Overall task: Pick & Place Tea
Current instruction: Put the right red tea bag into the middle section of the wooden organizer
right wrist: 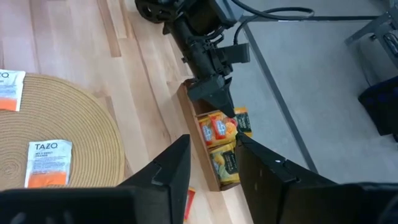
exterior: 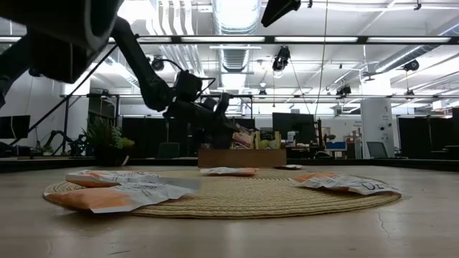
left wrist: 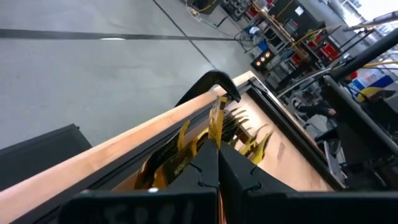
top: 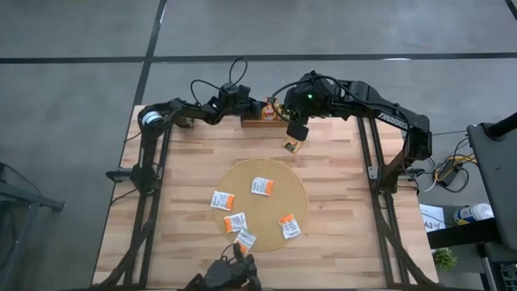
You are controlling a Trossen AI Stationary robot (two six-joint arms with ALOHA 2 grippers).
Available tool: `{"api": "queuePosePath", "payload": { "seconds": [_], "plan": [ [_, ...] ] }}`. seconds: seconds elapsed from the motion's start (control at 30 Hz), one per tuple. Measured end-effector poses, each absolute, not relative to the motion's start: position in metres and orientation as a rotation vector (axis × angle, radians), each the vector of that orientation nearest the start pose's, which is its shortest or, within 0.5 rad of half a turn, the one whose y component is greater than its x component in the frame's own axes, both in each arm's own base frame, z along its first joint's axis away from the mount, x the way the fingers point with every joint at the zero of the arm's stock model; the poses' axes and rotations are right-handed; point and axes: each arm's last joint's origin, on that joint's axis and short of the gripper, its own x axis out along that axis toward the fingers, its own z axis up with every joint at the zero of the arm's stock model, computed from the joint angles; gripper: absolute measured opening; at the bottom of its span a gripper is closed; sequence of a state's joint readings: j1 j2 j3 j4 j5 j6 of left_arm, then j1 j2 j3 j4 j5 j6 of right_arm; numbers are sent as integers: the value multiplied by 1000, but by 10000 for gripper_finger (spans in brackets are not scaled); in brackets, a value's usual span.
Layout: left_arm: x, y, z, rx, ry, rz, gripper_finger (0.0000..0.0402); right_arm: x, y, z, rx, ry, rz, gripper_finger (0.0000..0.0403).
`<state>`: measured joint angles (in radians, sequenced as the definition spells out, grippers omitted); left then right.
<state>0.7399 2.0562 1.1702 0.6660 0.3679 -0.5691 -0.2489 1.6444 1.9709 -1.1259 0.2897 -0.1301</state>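
Wooden table [top: 194, 162], round woven mat [top: 279, 174] centre.

Wooden tray [right wrist: 194, 127] of sachets [right wrist: 219, 129] beside round mat [right wrist: 68, 118], left gripper [right wrist: 219, 96] over it.

From above, the right tool [top: 296, 137] covers only part of a sachet [top: 291, 146] beside the wooden tray [top: 260, 123], so its orange and gold colour stays visible. The tray's compartments are too small to count there. At table height, the nearest sachets [exterior: 115, 195] blur and their print cannot be read.
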Motion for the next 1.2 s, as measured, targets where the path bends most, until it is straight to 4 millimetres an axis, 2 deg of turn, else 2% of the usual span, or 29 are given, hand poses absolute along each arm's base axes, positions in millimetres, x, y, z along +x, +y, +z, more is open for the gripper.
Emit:
{"api": "queuePosePath", "payload": {
  "seconds": [0.33,0.8,1.2],
  "plan": [
    [330,288,160,-668,76,427,11,307,-87,434,-127,837,-461,128],
    [330,288,162,-695,66,444,88,307,-87,434,-129,838,-460,126],
    [325,280,198,-633,40,306,80,307,-87,434,-130,839,-459,117]
  ]
}}
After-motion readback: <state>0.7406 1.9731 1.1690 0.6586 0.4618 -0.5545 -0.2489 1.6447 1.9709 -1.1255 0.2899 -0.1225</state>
